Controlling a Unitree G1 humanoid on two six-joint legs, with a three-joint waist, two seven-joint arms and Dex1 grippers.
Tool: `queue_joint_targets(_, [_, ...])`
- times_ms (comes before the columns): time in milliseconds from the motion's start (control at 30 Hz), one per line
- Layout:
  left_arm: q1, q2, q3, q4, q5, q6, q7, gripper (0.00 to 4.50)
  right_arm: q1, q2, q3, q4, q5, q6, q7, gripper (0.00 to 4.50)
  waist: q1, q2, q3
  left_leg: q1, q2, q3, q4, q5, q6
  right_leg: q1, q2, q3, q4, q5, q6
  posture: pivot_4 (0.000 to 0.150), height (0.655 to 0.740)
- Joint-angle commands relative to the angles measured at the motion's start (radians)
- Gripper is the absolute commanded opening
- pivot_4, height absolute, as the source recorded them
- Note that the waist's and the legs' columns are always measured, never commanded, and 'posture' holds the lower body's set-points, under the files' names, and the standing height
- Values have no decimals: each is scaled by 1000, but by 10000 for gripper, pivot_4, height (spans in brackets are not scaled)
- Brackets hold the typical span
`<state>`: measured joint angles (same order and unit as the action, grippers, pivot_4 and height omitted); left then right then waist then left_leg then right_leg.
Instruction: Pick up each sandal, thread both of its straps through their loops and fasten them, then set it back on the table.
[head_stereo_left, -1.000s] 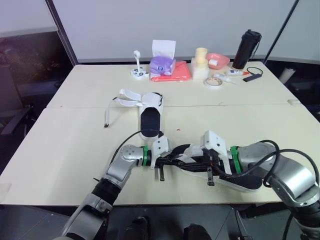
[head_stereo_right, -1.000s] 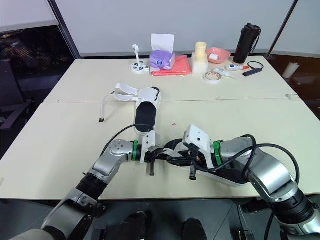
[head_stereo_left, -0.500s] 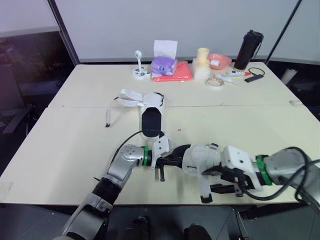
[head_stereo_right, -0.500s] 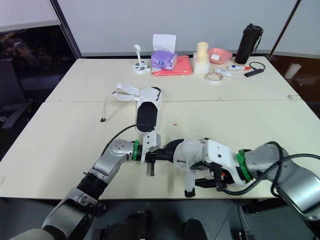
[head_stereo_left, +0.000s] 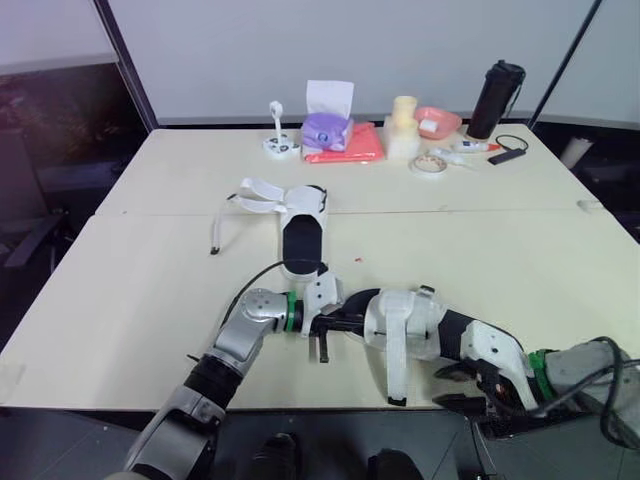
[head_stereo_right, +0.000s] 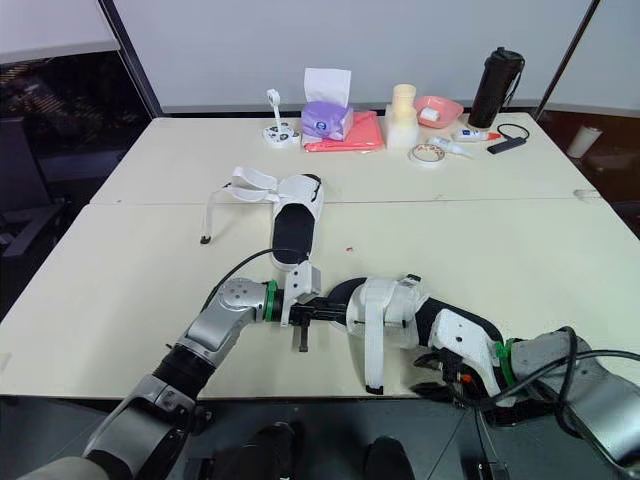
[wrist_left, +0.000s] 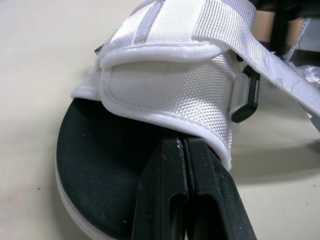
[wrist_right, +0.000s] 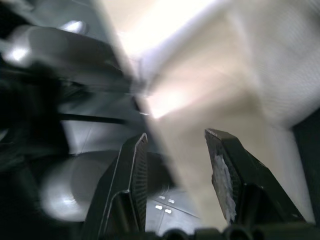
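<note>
Cream table (head_stereo_left: 150, 290) underneath, and the black-soled white woven sandal (wrist_left: 165, 85) lies right at the left gripper (wrist_left: 182, 142). Its fingers are pressed tight together, resting against the front strap's hem at the toe. Beyond that claw lies the second sandal (head_stereo_left: 300, 235), straps splayed. The right gripper (wrist_right: 176, 134) sits off the first sandal's heel, fingers spread, holding nothing. One loose strap (head_stereo_left: 392, 365) dangles between the claws; a black plastic loop (wrist_left: 245, 97) shows beside the front strap.

no legible text, labels or numbers
</note>
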<state>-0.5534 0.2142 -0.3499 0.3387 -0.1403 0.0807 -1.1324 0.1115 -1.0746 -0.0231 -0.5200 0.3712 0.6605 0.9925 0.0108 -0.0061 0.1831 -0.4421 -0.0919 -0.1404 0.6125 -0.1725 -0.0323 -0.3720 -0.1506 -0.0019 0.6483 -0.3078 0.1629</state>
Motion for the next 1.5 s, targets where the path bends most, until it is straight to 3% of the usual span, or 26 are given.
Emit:
queue_joint_targets(33, [23, 11, -24, -8, 13, 16, -15, 0, -66, 29, 22, 96, -71, -40, -55, 19325, -1, 0, 0, 1, 0, 0, 0, 0, 0, 0, 0, 0, 0, 0, 0, 1500, 7400])
queue_joint_targets(367, [37, 24, -20, -30, 14, 26, -20, 0, -135, 40, 4, 151, -29, -25, -19, 19325, 1, 0, 0, 1, 0, -1, 1, 0, 0, 2, 0, 0, 0, 0, 0, 1500, 7400])
queue_joint_targets(633, [27, 14, -24, -11, 24, 16, -9, 0, -181, -19, -155, 98, 233, 204, 105, 19325, 2, 0, 0, 1, 0, -1, 1, 0, 0, 2, 0, 0, 0, 0, 0, 1500, 7400])
queue_joint_targets(767, [26, 10, -25, -10, 24, 14, -7, 0, -251, 18, -195, 75, 439, 402, 93, 19325, 3, 0, 0, 1, 1, -1, 1, 0, 0, 2, 0, 0, 0, 0, 0, 1500, 7400])
queue_joint_targets(1500, [106, 32, -42, -125, 13, 75, 17, 0, -244, 113, 9, 67, 428, 421, 14, 19325, 2, 0, 0, 0, 0, -1, 0, 0, 0, 0, 0, 0, 0, 0, 0, 1500, 7400])
